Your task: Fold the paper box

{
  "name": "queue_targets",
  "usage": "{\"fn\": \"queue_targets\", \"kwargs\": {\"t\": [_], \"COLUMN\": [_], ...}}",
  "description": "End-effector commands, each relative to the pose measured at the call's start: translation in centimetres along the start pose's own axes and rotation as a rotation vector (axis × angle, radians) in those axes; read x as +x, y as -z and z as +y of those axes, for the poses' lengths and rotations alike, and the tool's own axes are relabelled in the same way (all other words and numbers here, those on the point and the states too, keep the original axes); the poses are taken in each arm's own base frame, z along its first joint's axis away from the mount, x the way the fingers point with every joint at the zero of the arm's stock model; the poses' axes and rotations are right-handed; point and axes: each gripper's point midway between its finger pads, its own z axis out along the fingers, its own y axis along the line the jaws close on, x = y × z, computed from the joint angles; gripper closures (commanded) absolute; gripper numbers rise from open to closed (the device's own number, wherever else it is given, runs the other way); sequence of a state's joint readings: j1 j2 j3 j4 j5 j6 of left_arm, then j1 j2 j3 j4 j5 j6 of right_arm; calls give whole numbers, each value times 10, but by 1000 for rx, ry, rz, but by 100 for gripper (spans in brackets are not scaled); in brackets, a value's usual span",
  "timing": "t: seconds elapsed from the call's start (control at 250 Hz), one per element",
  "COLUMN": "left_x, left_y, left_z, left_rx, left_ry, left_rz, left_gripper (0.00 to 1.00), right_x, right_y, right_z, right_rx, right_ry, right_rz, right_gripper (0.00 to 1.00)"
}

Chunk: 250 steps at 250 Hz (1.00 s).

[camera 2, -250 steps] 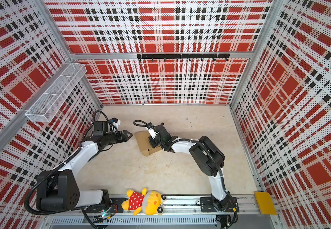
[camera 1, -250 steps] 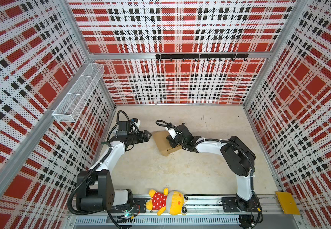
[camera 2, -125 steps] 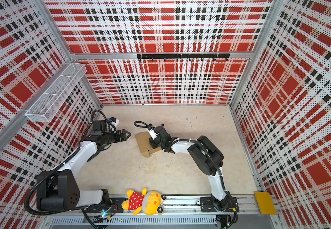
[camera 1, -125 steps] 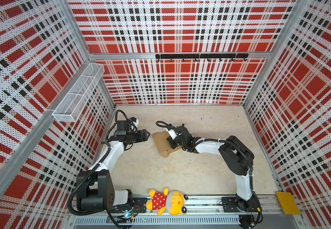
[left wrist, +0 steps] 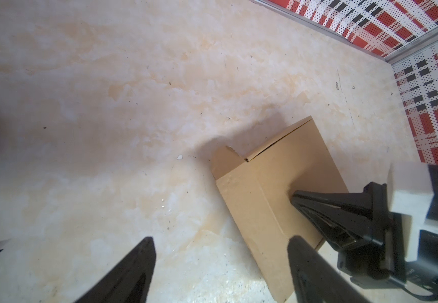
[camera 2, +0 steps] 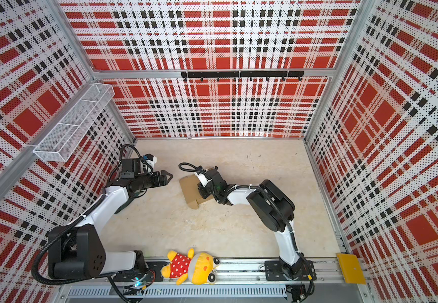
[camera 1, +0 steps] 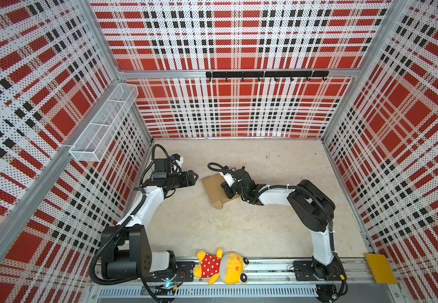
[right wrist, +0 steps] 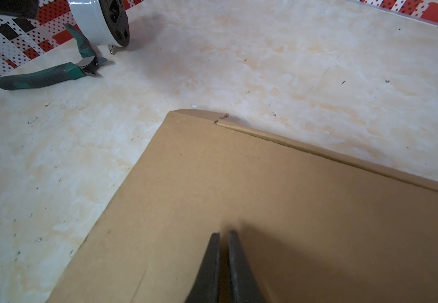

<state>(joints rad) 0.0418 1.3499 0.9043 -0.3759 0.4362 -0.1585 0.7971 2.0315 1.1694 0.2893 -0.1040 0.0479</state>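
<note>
I pinned the nearly closed paper box (camera 1: pixel 212 190) to the table (camera 1: pixel 252 230) between the arms with the right gripper (right wrist: pixel 223 233), jaws shut and empty, and judged the wide-open, empty left gripper (camera 1: pixel 193 177) beside it should next tuck the protruding corner tab (left wrist: pixel 224 160).

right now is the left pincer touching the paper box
Apart. In both top views bare floor shows between the open left pincer and the paper box.
</note>
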Motion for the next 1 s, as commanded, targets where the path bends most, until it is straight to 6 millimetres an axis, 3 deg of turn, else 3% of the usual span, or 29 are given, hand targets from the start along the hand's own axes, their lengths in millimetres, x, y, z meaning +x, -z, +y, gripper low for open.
{"fn": "queue_targets", "kwargs": {"t": [0.0, 0.168, 0.336, 0.552, 0.664, 0.812, 0.996], "left_x": [-14, -14, -21, -41, -45, -44, -37], "left_y": [6, 4, 4, -5, -21, -45, -82], "left_z": [0, 3, -9, -48, -62, -83, -88], "left_rx": [-2, -12, 12, 11, 35, 71, 90], "left_ry": [-17, -21, -58, -282, -332, -374, -362], "left_rz": [-32, -34, -23, 46, 52, 123, 223], "left_gripper": [18, 19, 22, 22, 22, 19, 19], "right_x": [51, 53, 37, -7, -21, -19, 1], "right_y": [-6, -7, 3, 30, 49, 77, 113], "right_z": [-2, -4, 3, 10, 5, 0, -16], "right_rx": [4, 8, -22, -35, -7, 31, 145], "right_ry": [12, 31, 72, 82, 85, 78, 106], "right_rz": [138, 136, 104, 8, -43, -65, -62], "right_gripper": [89, 89, 88, 84, 81, 79, 69]}}
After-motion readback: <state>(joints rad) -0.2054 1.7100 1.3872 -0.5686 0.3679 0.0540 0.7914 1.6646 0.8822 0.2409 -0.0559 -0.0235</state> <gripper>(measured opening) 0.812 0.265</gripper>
